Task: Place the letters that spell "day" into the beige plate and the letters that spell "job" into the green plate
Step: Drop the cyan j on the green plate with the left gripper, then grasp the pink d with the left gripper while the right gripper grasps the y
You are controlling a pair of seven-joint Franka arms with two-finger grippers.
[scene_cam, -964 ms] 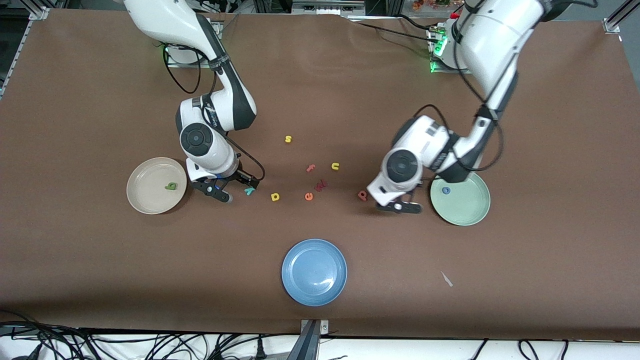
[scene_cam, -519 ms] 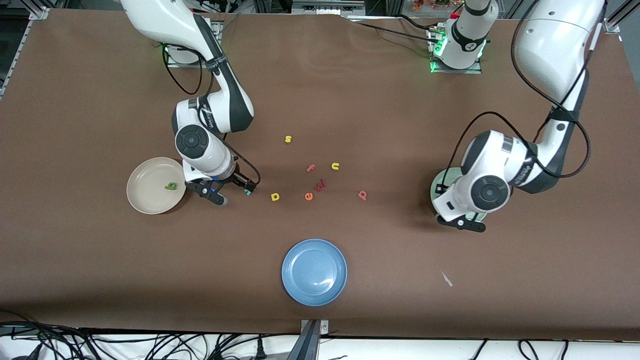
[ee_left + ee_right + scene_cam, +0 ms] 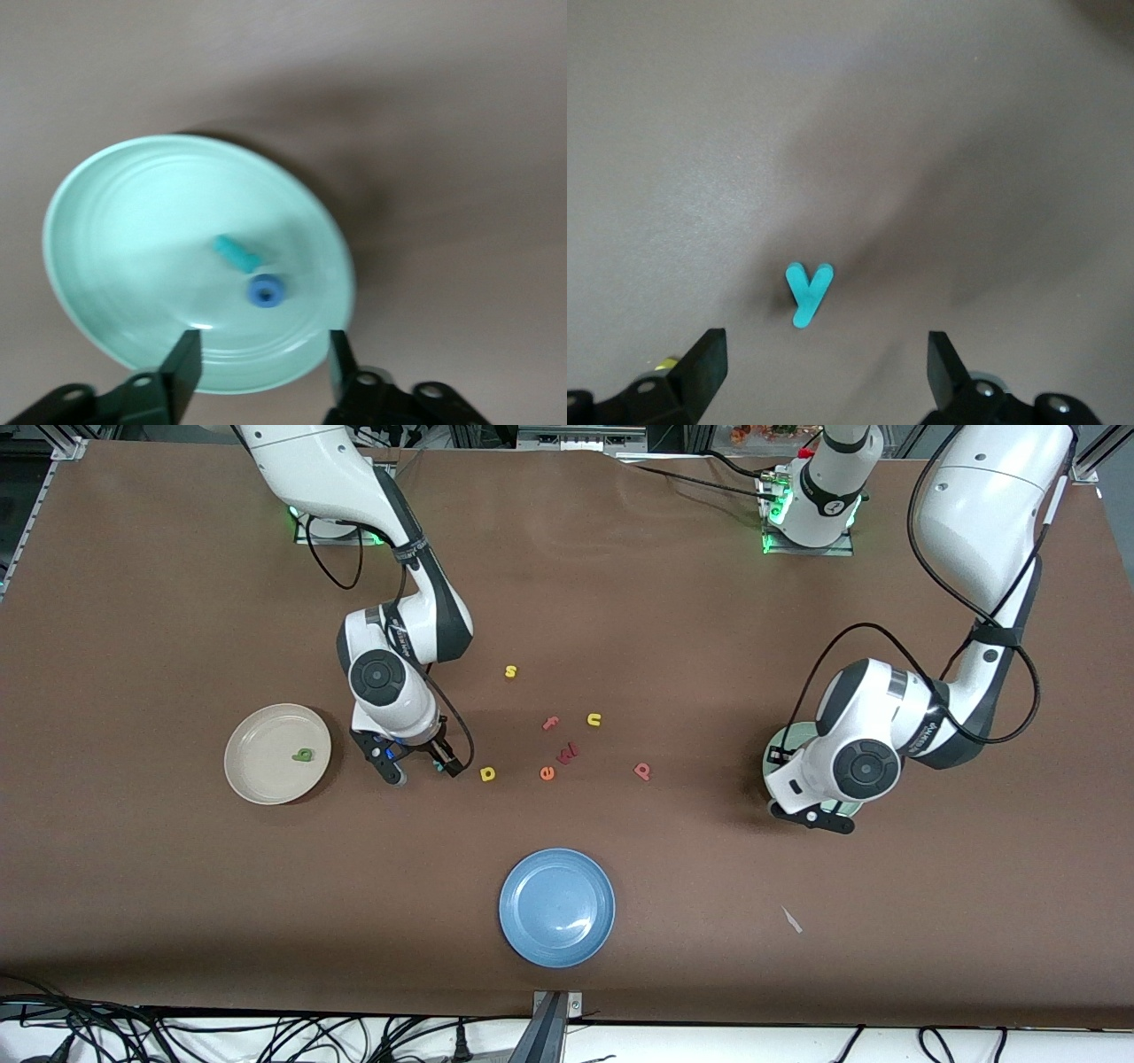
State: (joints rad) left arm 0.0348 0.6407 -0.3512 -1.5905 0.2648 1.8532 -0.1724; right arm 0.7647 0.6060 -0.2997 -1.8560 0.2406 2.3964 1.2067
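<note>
Looking down from the right wrist, we see our right hand (image 3: 824,372) spread wide over the brown desk (image 3: 966,106), its two dark fingertips (image 3: 704,363) well apart. The teal y (image 3: 807,293) lies flat on the desk between them, untouched. A soft shadow falls across the desk beside it.

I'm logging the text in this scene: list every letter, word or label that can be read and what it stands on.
"s": yellow letter on the table.
"f": pink letter on the table.
"u": yellow letter, reads "u" or "n" by viewing side.
"d": yellow letter, seen turned.
"e": orange letter.
"b": pink-red letter, seen turned.
"y": teal letter on the table.
"o": blue ring in the green plate.
Print on both arms' wrists: too small to read.
</note>
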